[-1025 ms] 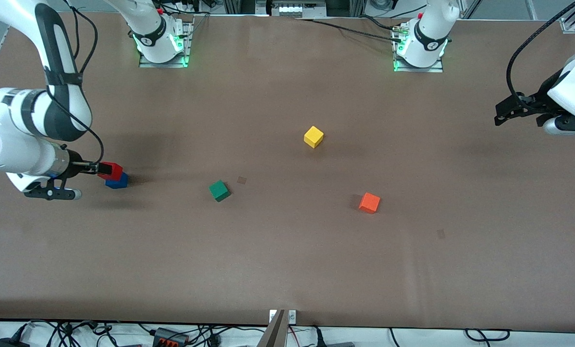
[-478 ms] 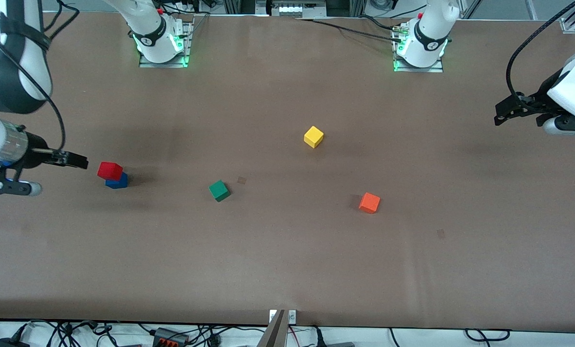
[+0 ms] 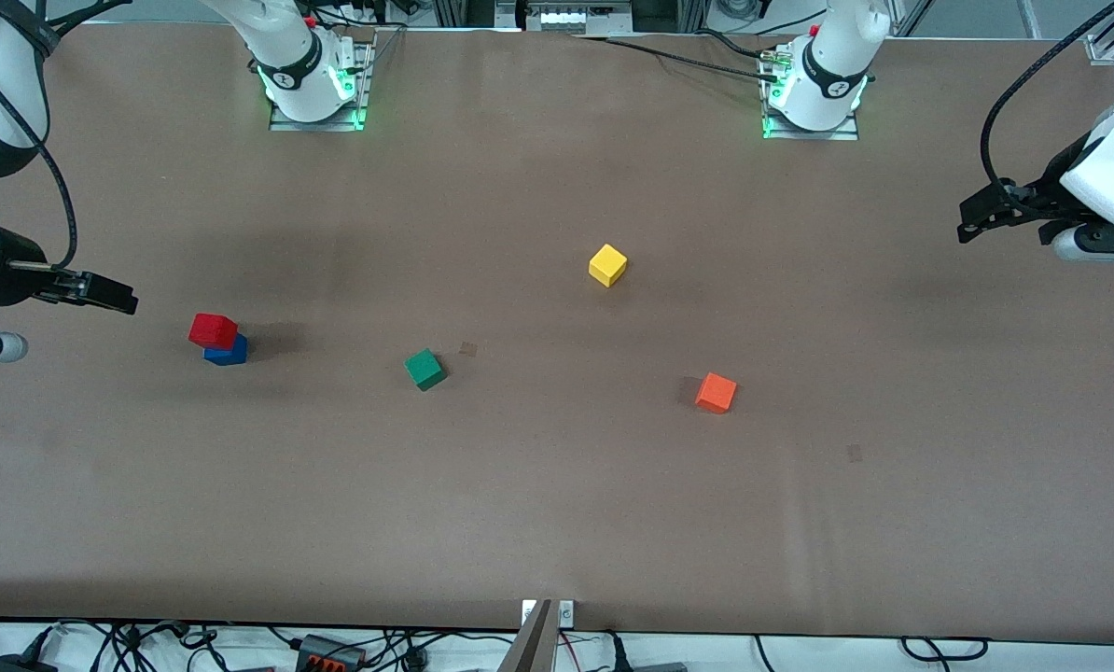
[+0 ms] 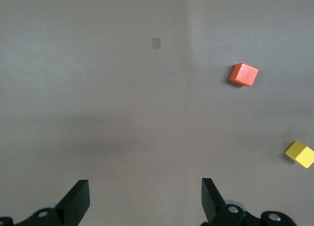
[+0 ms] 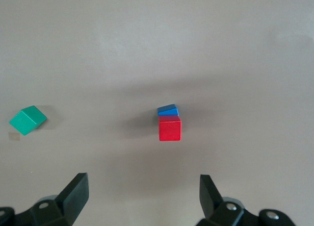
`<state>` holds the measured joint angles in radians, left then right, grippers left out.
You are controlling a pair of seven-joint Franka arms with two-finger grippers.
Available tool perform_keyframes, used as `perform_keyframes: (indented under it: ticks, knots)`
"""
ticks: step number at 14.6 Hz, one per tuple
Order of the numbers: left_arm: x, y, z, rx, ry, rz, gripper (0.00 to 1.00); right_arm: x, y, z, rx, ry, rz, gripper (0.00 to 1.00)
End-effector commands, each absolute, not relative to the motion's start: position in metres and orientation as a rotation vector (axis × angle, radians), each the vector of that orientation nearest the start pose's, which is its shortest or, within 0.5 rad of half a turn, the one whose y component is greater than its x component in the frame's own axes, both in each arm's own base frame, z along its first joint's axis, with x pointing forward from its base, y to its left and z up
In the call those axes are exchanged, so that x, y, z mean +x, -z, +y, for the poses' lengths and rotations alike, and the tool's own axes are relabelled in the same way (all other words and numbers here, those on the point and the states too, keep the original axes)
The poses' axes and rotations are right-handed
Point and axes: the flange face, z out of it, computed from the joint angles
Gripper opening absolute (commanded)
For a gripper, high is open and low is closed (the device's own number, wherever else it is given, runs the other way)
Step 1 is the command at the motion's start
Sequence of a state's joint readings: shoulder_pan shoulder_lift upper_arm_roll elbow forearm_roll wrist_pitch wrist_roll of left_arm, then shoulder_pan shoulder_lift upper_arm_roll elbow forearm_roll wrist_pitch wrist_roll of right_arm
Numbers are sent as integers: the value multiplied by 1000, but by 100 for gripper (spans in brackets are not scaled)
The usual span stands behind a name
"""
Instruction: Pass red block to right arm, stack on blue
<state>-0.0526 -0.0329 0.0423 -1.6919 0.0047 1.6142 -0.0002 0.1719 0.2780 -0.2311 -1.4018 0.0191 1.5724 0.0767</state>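
You'll find no readable writing on any cube; the red block [image 3: 213, 329] sits on the blue [image 3: 229, 353]. Right gripper [image 3: 114, 299] hangs beside that stack at its arm's end of the surface [image 3: 557, 523], fingers spread wide, empty. Left gripper [image 3: 972, 224] waits at its own end, likewise.

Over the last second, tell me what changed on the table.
The right hand rose away from the red block, left it stacked on the blue block, and pulled back toward the right arm's end of the table, open. The left hand waited, open; the green, yellow and orange cubes stayed put.
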Motion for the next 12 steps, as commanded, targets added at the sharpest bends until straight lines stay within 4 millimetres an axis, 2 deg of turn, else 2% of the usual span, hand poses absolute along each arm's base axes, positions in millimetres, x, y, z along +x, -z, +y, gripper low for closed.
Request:
perform_keyframes:
  ticks: [1, 4, 5, 6, 8, 10, 12]
  knots:
    - [545, -594, -6, -3117, -93, -1, 100, 633, -549, -16, -3178, -166, 206, 100]
    - [545, -594, -6, -3117, -93, -3, 100, 633, -551, -23, -3177, -159, 206, 100]
    - [545, -594, -6, -3117, -93, -3, 100, 633, -555, -30, -3173, -141, 201, 100]
    - [545, -594, -6, -3117, -93, -3, 100, 633, -560, -46, -3164, -121, 222, 100]
    - [545, -594, -5, -3117, -93, -6, 100, 625, -575, -58, -3149, -79, 180, 100]
    - [545, -594, -5, -3117, -93, -3, 100, 620, -585, -56, -3150, -65, 140, 100]
    - [545, -594, -5, -3117, -93, -3, 100, 616, -580, -58, -3154, -82, 150, 100]
